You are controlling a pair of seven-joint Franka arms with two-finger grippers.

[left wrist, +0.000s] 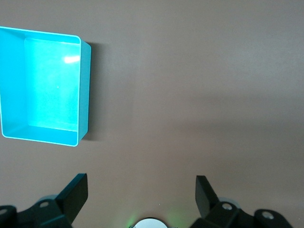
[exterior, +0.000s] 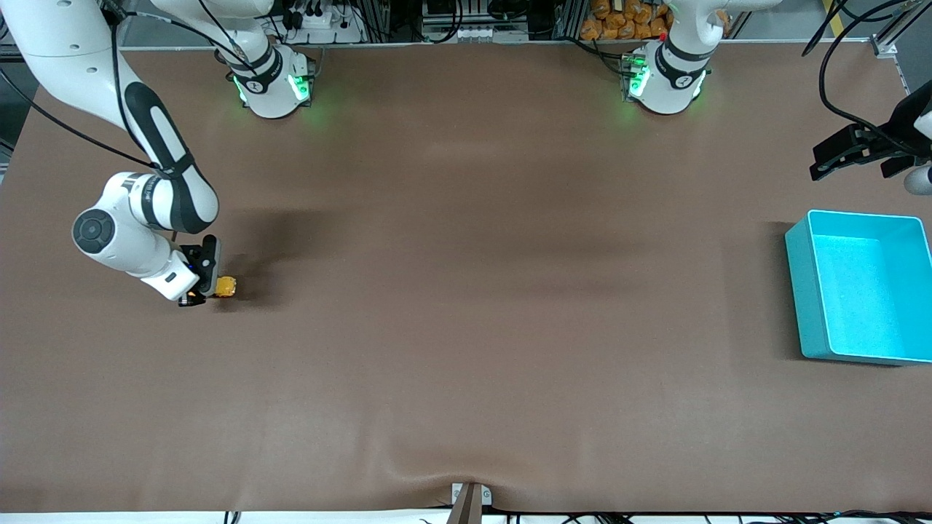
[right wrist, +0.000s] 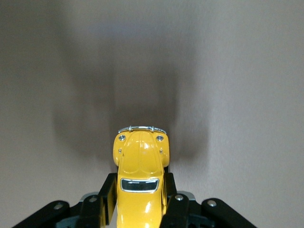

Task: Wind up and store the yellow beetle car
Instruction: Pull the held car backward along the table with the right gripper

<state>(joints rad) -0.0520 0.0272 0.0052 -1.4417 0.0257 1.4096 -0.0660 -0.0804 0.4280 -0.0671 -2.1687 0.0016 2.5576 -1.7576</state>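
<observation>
The yellow beetle car is a tiny glossy yellow toy at the right arm's end of the table. My right gripper is shut on its sides, low at the brown table surface. In the right wrist view the yellow beetle car sits between the black fingers, nose pointing away from the wrist. The turquoise bin stands at the left arm's end of the table and looks empty. My left gripper is open and empty in the air, over the table by the bin's edge. The bin also shows in the left wrist view.
The brown table mat stretches between the car and the bin. The two arm bases stand along the table's edge farthest from the front camera. A small bracket sits at the nearest edge.
</observation>
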